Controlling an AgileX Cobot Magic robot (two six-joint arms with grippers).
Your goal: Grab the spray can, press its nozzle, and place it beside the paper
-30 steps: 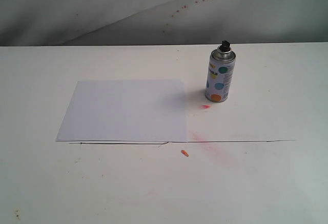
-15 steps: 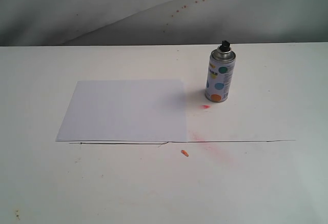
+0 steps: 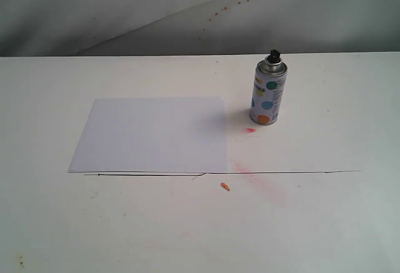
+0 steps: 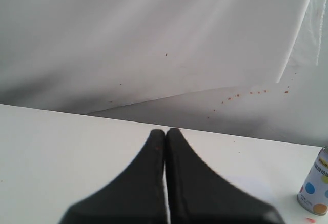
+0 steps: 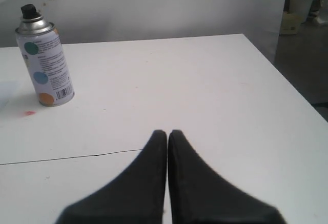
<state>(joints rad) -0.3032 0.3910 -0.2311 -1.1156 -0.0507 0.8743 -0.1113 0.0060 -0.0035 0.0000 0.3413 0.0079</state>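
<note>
Spray can stands upright on the white table, roughly 2 o'clock from the middle of the paper. It is just beside the sheet's right edge, with a small gap and no contact. Black nozzle sits on the silver dome. Paper lies flat.

Left gripper: fingers pressed together, nothing between them, above the table. Can is at the frame edge in its view, well apart.

Right gripper: fingers also pressed together, empty. The can is well apart from it, at about 10 o'clock from the tips.

Small red spot at 7 o'clock off the can base, probably paint; too small to be sure. Faint red smear and an orange fleck lie near a thin black line at 6 o'clock of the can.
</note>
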